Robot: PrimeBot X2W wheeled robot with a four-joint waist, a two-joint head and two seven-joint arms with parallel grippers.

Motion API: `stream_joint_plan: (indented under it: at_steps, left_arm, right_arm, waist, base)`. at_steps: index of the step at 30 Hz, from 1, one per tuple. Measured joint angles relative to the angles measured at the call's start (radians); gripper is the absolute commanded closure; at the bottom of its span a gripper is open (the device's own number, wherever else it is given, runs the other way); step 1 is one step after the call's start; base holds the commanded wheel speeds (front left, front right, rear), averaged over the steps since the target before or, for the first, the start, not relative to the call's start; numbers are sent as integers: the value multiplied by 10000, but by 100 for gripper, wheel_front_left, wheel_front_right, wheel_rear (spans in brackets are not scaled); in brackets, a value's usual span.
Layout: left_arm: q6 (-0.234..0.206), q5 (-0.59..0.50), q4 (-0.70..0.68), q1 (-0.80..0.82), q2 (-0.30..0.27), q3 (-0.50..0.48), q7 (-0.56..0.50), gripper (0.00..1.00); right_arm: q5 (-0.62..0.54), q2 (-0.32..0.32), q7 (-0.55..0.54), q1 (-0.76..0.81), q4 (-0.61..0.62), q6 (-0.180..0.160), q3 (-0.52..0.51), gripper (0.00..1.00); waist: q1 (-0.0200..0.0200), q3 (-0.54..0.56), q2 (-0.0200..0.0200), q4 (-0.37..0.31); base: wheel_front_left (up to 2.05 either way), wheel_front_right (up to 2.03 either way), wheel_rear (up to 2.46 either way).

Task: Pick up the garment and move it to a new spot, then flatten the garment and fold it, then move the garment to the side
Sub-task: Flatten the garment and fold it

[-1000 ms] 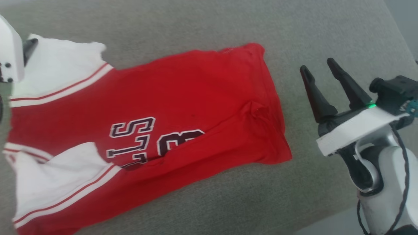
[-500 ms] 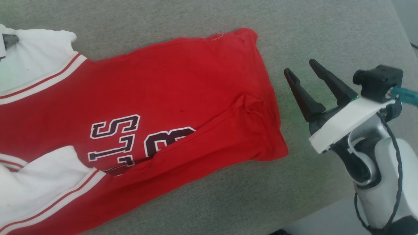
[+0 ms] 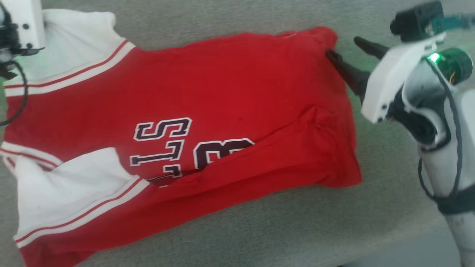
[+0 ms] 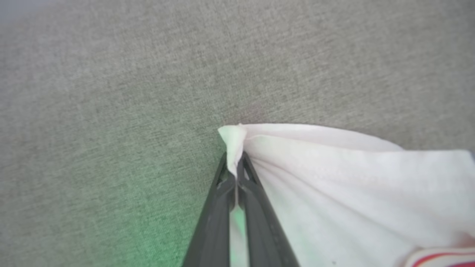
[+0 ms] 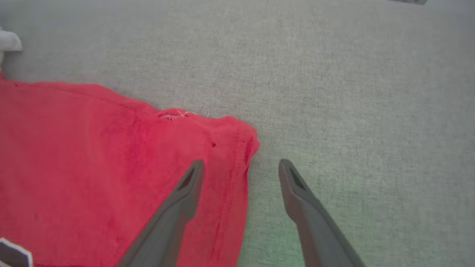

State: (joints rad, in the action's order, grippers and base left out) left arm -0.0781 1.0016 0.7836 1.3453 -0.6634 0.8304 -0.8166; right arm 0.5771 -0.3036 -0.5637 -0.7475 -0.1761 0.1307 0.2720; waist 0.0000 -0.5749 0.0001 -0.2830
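1. One small red jersey-style T-shirt point(image 3: 230, 92), with white short sleeves and dark, white-outlined lettering, lay spread on the grey woven fabric surface point(image 3: 297, 230), a long fold covering part of the letters.
2. My left hand point(image 4: 234, 163) was clenched on the tip of a white sleeve point(image 4: 334, 178), fingers pressed together.
3. My right hand point(image 5: 241, 165) was released, fingers apart, at the shirt's red hem corner: one finger over cloth, the other over bare surface.

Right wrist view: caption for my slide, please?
Open right gripper poised at the garment's corner, one finger over red cloth, one over grey surface.
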Motion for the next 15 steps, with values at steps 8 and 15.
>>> stream_joint_plan:
  at_steps: [8,15]
  left_arm:
    - [261,-88,349,362,648,98,374,100]
    - [564,-155,771,468,1039,167,924,100]
  right_arm:
    - [288,-4,-1954,-1732,-2186,0,809,0]
    - [663,-136,-3256,-2597,-3064,-2,1352,100]
  waist:
    - [0,-209,0,544]
    - [0,-186,0,836]
  base:
    - [0,0,0]
    - [0,0,0]
